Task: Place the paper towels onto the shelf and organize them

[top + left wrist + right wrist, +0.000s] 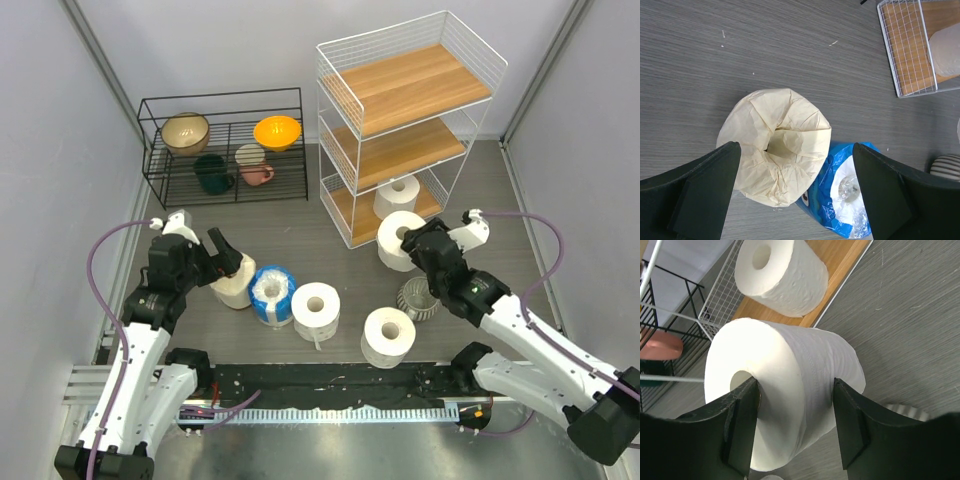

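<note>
The white wire shelf (470, 75) with three wooden boards stands at the back right. One white roll (399, 194) stands on its bottom board and also shows in the right wrist view (782, 275). My right gripper (413, 243) is shut on a second white roll (790, 370), one finger in its core and one on its outer side, just in front of the shelf (840, 275). My left gripper (795, 167) is open above the cream-beige roll (772, 145), with the blue-wrapped roll (850, 192) beside it. Two more white rolls (316, 309) (388, 336) stand on the floor.
A grey ribbed cup (418, 298) stands right of the floor rolls, under my right arm. A low black wire rack (225, 145) with bowls and cups stands at the back left. Grey walls close in both sides.
</note>
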`<state>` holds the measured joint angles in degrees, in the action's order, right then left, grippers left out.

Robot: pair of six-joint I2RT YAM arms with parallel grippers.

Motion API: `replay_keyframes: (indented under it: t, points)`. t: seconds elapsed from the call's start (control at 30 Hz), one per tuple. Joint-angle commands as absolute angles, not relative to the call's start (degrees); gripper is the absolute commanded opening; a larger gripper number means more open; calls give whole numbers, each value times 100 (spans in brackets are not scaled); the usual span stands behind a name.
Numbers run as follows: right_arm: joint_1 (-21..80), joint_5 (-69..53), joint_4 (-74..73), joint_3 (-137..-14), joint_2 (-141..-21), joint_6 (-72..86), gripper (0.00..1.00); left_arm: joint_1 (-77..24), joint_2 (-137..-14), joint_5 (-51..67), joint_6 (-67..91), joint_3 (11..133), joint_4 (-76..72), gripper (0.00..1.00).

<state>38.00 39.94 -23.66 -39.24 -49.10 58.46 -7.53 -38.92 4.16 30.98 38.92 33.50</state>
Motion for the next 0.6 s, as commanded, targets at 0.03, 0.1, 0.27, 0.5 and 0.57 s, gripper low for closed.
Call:
replay_keyframes:
  t: [0.03, 0.1, 0.27, 0.5, 0.57]
  points:
    - [3367, 3525, -1170, -3902, -5211, 5792, 33, -773, -3894, 510, 3050, 3885, 3217, 100]
    - [3314, 3323, -968, -3894, -5369, 5775, 34, -773, -3894, 510, 3050, 3885, 3217, 100]
    - [3243, 3155, -528, -3981, -5923, 5810, 34, -782, -3894, 518, 3050, 3885, 3217, 100]
    - [3164, 3226, -141, -4096, -6459, 5844, 33, -782, -3894, 536, 3050, 3885, 3208, 100]
    - [3147, 3234, -35, -4104, -6591, 5897, 33, -782, -3894, 545, 3050, 3893, 3199, 100]
